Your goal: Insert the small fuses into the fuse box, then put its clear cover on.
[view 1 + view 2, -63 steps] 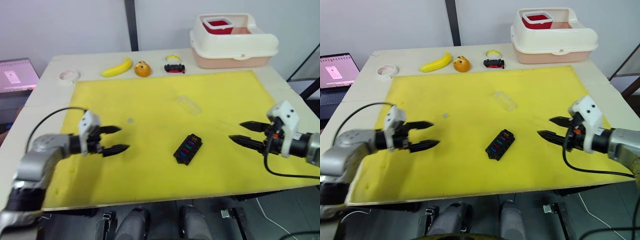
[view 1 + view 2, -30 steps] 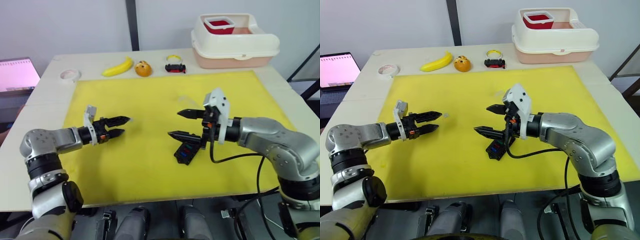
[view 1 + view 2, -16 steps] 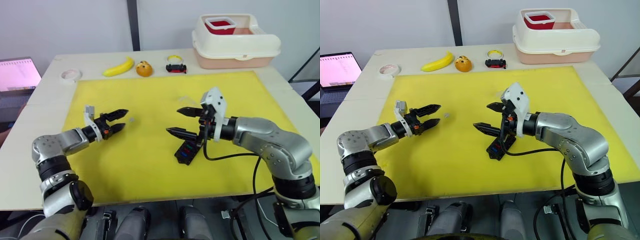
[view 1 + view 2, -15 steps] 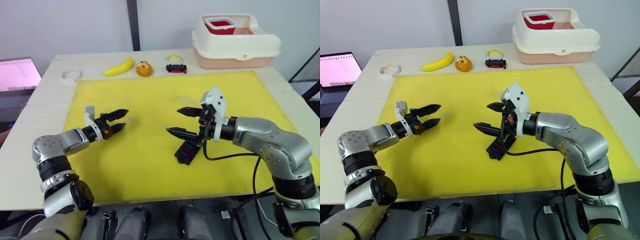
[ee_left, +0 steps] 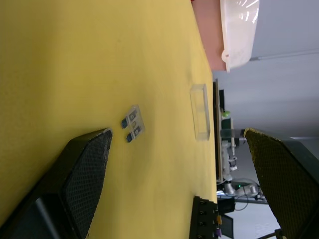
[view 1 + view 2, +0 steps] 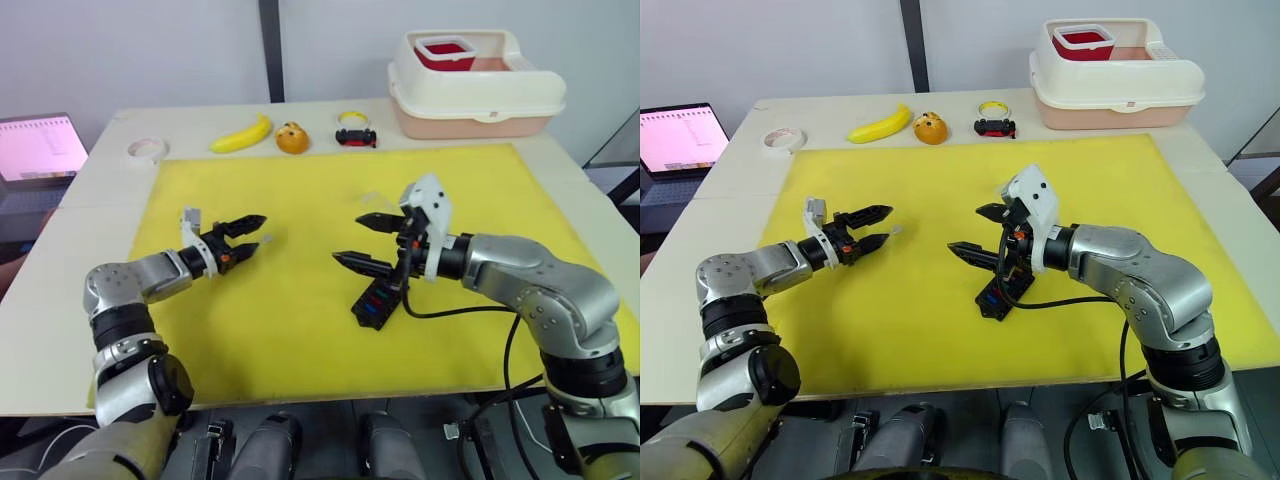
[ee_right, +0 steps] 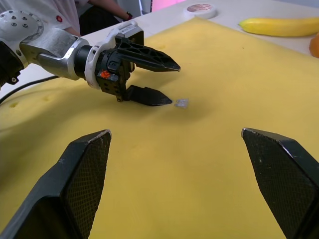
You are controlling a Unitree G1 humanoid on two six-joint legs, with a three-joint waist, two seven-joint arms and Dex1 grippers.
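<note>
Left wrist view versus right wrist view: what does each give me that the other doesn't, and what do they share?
Left wrist view alone: the clear cover lying on the mat, an end of the fuse box, and the cream bin. Right wrist view alone: the banana, the tape roll and part of a person. Both: the yellow mat, the loose small fuse lying on it, and the open left claw, one tip close beside that fuse.
</note>
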